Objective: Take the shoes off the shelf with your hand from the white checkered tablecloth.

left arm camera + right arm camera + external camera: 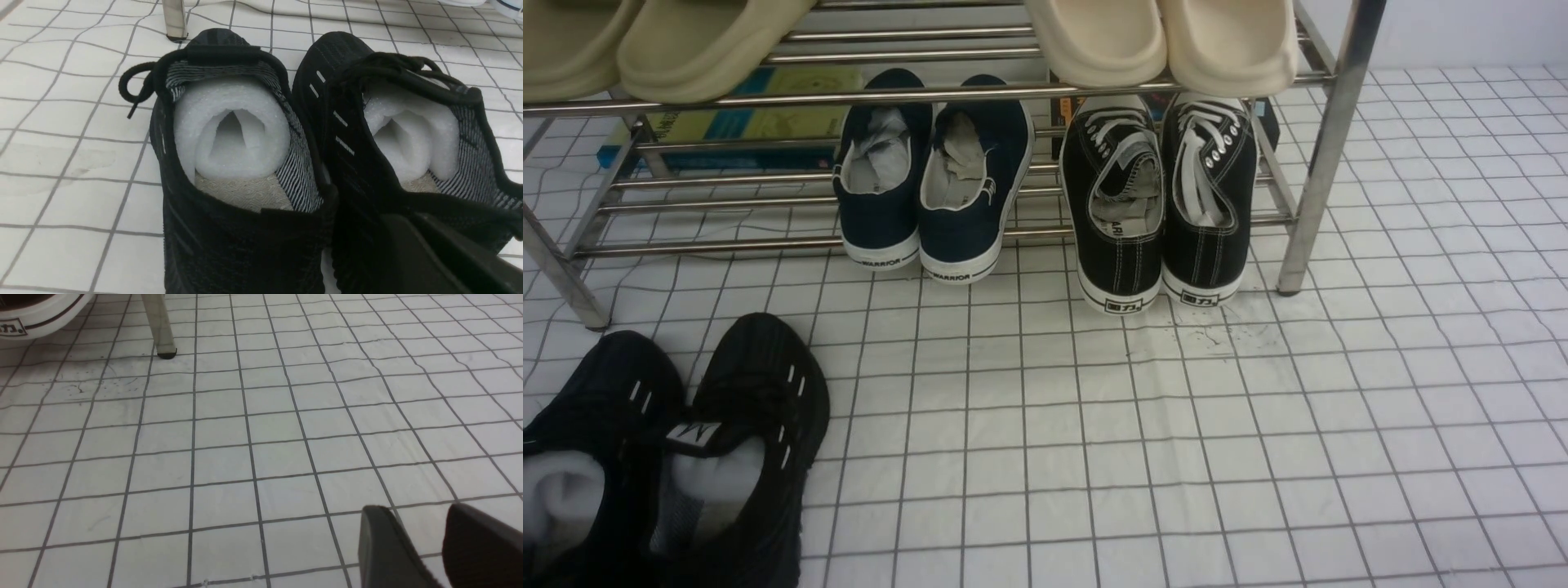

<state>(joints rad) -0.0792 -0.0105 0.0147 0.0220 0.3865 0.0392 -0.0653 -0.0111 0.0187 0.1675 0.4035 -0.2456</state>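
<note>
At the tablecloth's near-left corner: the shoes (678, 441) are seen side by side, off the shelf (1327, 147), toes toward it, white stuffing showing.
Tablecloth: the white checkered tablecloth (1176, 441) is spread under everything.
Left gripper: the left gripper (433, 257) is glimpsed only as a dark jaw against the heel of one shoe; a grip cannot be told, but it is nearly shut.
Right gripper: the right gripper (425, 543) is caught low over bare cloth, jaws apart, nothing held.
Lower tier: a navy pair (931, 180) and a black canvas pair (1160, 196) are parked, heels out.
Upper tier: cream slippers (1160, 41) are lined up.
</note>
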